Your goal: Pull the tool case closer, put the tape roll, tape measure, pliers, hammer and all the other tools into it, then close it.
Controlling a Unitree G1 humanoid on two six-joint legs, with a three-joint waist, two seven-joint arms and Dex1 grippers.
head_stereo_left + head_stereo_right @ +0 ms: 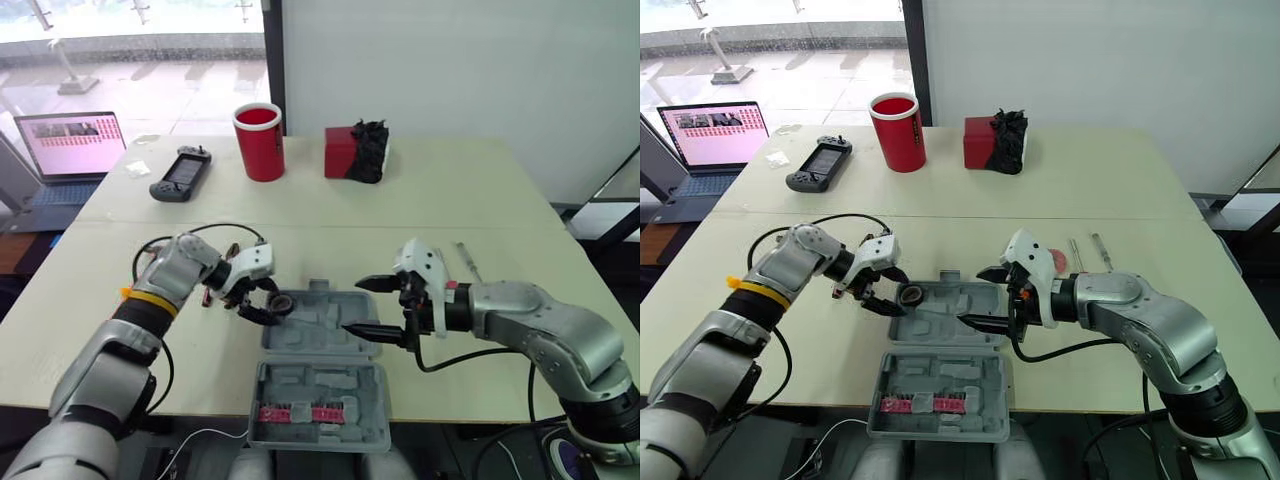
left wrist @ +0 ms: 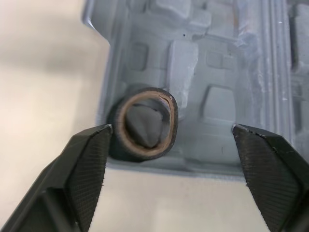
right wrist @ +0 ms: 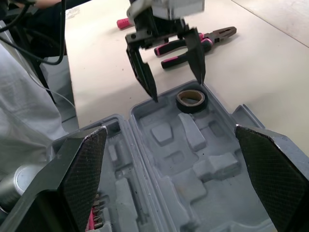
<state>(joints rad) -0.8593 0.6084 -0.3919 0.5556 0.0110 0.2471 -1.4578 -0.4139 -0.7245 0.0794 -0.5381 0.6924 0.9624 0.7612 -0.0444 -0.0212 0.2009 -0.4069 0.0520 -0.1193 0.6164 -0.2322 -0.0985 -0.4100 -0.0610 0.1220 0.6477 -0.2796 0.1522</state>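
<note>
Left gripper (image 3: 177,90), fingers spread wide and empty, poised over the black tape roll (image 2: 112,143), which lies flat in a corner pocket of the open grey moulded-plastic tool case (image 1: 330,338). Right gripper (image 1: 352,305), likewise wide open and empty, above the same half. Pink-handled pliers (image 3: 193,43) lie outside, near the case.

I log a cream table (image 1: 450,200): open tool case (image 1: 310,335) at 6 o'clock, red cup (image 1: 259,142) at 12, handheld console (image 1: 181,172) at 11, red box (image 1: 340,152) at 1, pliers (image 3: 193,43) at the case's 9.

Black tape roll (image 2: 145,124) lies in a corner of the case (image 2: 227,63), against its wall. Over it the left gripper (image 2: 172,129), jaws wide apart, one tip just beside the roll.
</note>
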